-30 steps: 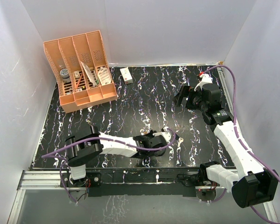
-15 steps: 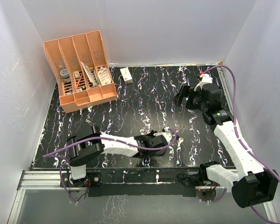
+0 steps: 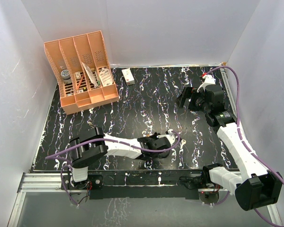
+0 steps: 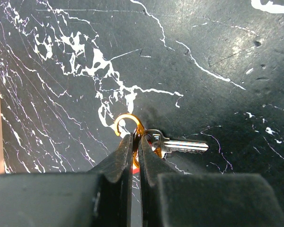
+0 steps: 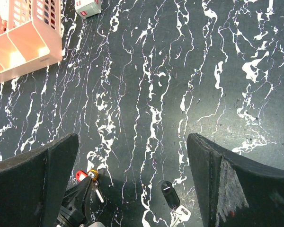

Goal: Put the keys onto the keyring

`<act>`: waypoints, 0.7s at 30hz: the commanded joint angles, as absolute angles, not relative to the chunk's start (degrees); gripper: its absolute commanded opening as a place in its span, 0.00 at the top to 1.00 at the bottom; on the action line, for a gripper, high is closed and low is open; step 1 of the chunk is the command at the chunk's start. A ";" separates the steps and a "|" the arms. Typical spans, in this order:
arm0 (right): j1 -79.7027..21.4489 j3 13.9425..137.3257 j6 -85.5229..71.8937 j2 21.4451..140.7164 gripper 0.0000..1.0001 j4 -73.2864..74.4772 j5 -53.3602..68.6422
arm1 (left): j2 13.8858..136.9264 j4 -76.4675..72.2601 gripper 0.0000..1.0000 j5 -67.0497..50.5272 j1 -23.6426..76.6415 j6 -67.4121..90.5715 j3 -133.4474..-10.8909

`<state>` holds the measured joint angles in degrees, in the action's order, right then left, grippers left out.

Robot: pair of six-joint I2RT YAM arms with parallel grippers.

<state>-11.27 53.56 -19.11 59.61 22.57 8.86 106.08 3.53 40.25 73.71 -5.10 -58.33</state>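
My left gripper point(image 4: 136, 137) is shut on the orange-yellow keyring point(image 4: 128, 119), low over the tabletop near the front edge. A silver key blade point(image 4: 184, 146) sticks out to the right, with its head against the ring. A bit of red point(image 4: 136, 164) shows between the fingers. In the right wrist view the red key head point(image 5: 80, 175) sits beside the keyring point(image 5: 92, 175) at my left gripper's tip point(image 5: 85, 187). The black-headed key point(image 5: 168, 190) lies flat on the table to its right, apart from it. My right gripper point(image 3: 187, 99) is open and empty, high above the table's far right.
A peach divided organiser point(image 3: 83, 71) holding small items stands at the back left. A small white box point(image 3: 128, 76) lies by the back wall. White walls close in the black marbled table point(image 3: 146, 109) on three sides.
My left arm has shifted slightly, with its gripper still shut on the keyring at the same spot. The right arm has not moved.
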 commanded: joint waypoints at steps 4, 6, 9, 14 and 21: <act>-11.51 53.78 -18.07 58.97 0.02 20.91 7.92 | 106.11 4.67 1.00 40.64 73.58 -5.65 -60.13; -11.51 53.75 -18.04 58.96 0.02 20.90 7.91 | 106.17 4.64 1.00 40.77 73.63 -5.67 -60.20; -11.51 53.62 -18.02 59.03 0.02 20.87 7.91 | 106.09 4.51 1.00 40.78 73.64 -5.77 -60.21; -11.49 53.44 -18.10 59.08 0.02 20.75 7.92 | 105.84 4.19 1.00 41.07 73.64 -6.00 -60.38; -11.51 53.36 -18.05 59.06 0.02 20.84 7.75 | 105.93 4.05 1.00 41.29 73.58 -6.13 -60.56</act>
